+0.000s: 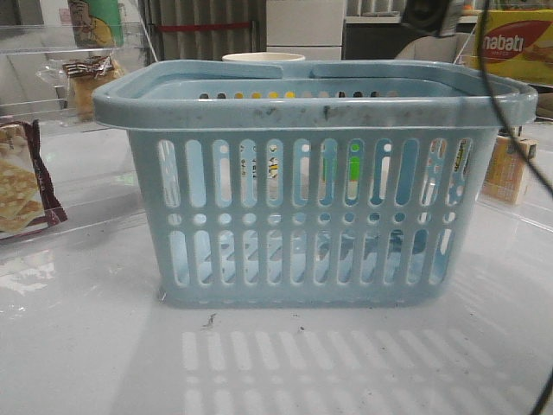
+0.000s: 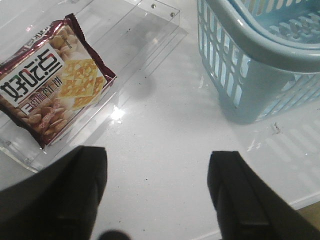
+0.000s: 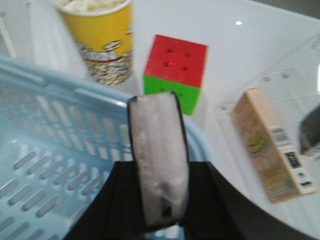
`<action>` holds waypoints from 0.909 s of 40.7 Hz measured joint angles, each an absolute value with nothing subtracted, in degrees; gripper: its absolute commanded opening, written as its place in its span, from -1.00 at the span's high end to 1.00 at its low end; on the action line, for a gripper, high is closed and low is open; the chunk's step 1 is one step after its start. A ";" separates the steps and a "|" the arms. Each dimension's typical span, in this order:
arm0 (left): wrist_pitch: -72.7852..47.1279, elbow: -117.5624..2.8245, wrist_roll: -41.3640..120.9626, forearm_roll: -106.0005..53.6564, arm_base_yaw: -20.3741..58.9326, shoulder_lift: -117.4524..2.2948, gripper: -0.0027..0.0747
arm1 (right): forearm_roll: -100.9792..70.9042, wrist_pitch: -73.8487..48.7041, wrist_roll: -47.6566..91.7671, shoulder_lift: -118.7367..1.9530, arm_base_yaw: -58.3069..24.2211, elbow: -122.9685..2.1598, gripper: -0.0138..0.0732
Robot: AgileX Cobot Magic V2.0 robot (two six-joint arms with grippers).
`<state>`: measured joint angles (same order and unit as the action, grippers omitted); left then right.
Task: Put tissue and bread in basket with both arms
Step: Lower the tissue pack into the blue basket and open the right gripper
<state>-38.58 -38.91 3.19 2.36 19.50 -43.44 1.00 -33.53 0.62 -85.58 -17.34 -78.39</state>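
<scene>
The light-blue basket (image 1: 311,108) stands in the middle of the table; it also shows in the left wrist view (image 2: 260,75) and the right wrist view (image 3: 50,125). My right gripper (image 3: 161,169) is shut on the tissue (image 3: 159,135), a dark-edged pack with a pale face, held above the basket's rim. My left gripper (image 2: 157,155) is open and empty above bare table, between the basket and a cracker packet. The bread (image 1: 85,82), golden-brown in a clear wrapper, lies on a clear shelf at the far back left. Only the right gripper shows in the front view.
A maroon-edged cracker packet (image 2: 55,85) lies on a clear acrylic tray (image 2: 145,30) left of the basket. Behind the basket stand a yellow popcorn cup (image 3: 102,45) and a red-and-green cube (image 3: 175,72). A beige carton (image 3: 272,145) lies to the right. A nabati box (image 1: 514,47) is at the back right.
</scene>
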 measured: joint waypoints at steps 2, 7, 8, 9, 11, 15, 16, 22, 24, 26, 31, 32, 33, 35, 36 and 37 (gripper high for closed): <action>-38.58 -38.91 3.19 2.36 19.50 -43.44 -0.33 | 1.00 -33.64 0.62 -86.79 -19.96 -78.39 0.45; -38.58 -38.91 3.19 2.36 19.50 -43.44 -0.33 | 1.00 -33.68 0.62 -90.55 -24.73 -78.39 0.42; -38.58 -38.91 3.19 2.36 19.50 -43.44 -0.33 | 1.00 -33.68 0.62 -91.27 -25.50 -78.39 0.39; -38.58 -38.91 3.19 2.36 19.50 -43.44 -0.33 | 1.00 -33.68 0.62 -92.20 -25.99 -78.39 0.35; -38.58 -38.91 3.19 2.36 19.50 -43.44 -0.33 | 1.00 -33.77 0.62 -93.77 -26.80 -78.39 0.23; -38.58 -38.91 3.19 2.36 19.50 -43.44 -0.33 | 1.00 -33.77 0.62 -96.44 -27.35 -78.39 -0.13; -38.58 -38.91 3.19 2.36 19.50 -43.44 -0.33 | 1.00 -33.77 0.62 -97.07 -27.35 -78.39 -0.24; -38.58 -38.91 3.19 2.36 19.50 -43.44 -0.33 | 1.00 -33.77 0.62 -98.36 -27.35 -78.39 -0.55; -38.58 -38.91 3.19 2.36 19.50 -43.44 -0.33 | 1.00 -33.77 0.62 -98.18 -27.35 -78.39 -0.54; -38.58 -38.91 3.19 2.36 19.50 -43.44 -0.33 | 1.00 -33.77 0.62 -97.47 -27.35 -78.39 -0.53; -38.58 -38.91 3.19 2.36 19.50 -43.44 -0.33 | 1.00 -34.03 0.62 -94.40 -27.35 -78.39 -0.53; -38.58 -38.91 3.19 2.36 19.50 -43.44 -0.33 | 1.00 -34.02 0.62 -93.69 -27.35 -78.39 -0.53; -38.58 -38.91 3.19 2.36 19.50 -43.44 -0.33 | 1.00 -34.02 0.62 -92.66 -27.35 -78.39 -0.53; -38.58 -38.91 3.19 2.36 19.50 -43.44 -0.33 | 1.00 -34.02 0.62 -90.76 -27.35 -78.27 -0.53; -38.58 -38.91 3.19 2.36 19.50 -43.44 -0.33 | 1.00 -34.02 0.62 -89.57 -27.35 -78.00 -0.53; -38.58 -38.91 3.19 2.36 19.50 -43.44 -0.33 | 1.00 -33.91 0.62 -88.63 -27.35 -77.59 -0.53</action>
<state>-38.58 -38.91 3.19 2.36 19.50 -43.44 1.00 -33.91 0.62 -88.63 -27.35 -77.59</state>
